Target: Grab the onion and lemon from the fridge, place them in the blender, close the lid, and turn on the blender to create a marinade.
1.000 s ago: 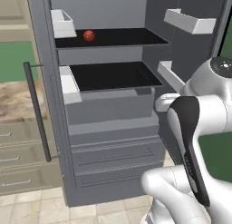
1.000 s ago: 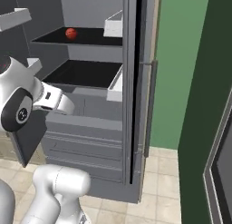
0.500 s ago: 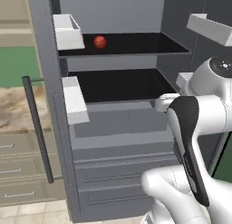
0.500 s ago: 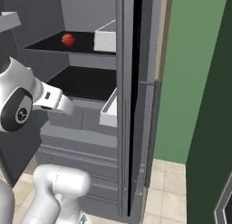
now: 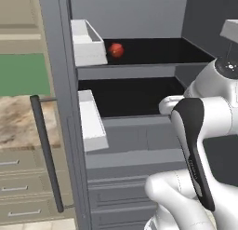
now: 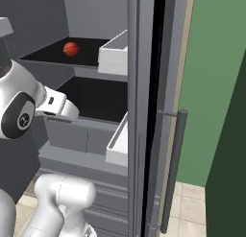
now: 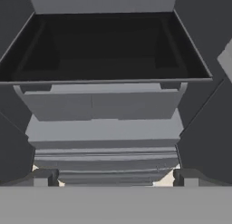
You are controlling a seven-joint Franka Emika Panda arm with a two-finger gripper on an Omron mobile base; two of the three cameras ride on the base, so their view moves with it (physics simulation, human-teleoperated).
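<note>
The fridge [image 5: 135, 140] stands open in front of me, with dark shelves and grey drawers [image 7: 104, 105]. The onion [image 5: 116, 50], a small glossy red-brown ball, lies on the upper shelf near the left door bin; from the right it sits around the shelf's middle [image 6: 71, 49]. My gripper [image 7: 115, 178] is open and holds nothing. It points at the empty lower shelf [image 7: 104, 46], below the onion's shelf. The lemon, the blender and the lid are out of view.
White door bins [image 5: 88, 45] [image 5: 92, 124] jut from the left door, and another bin [image 6: 114, 56] hangs on the right door. Long dark bar handles [image 5: 46, 154] [image 6: 173, 169] run down both doors. A marbled counter with drawers [image 5: 18, 131] lies left; a green wall [image 6: 216, 87] lies right.
The whole picture has shifted and grown: the base has driven closer to the fridge. The onion keeps its place on the shelf, and the gripper stays open.
</note>
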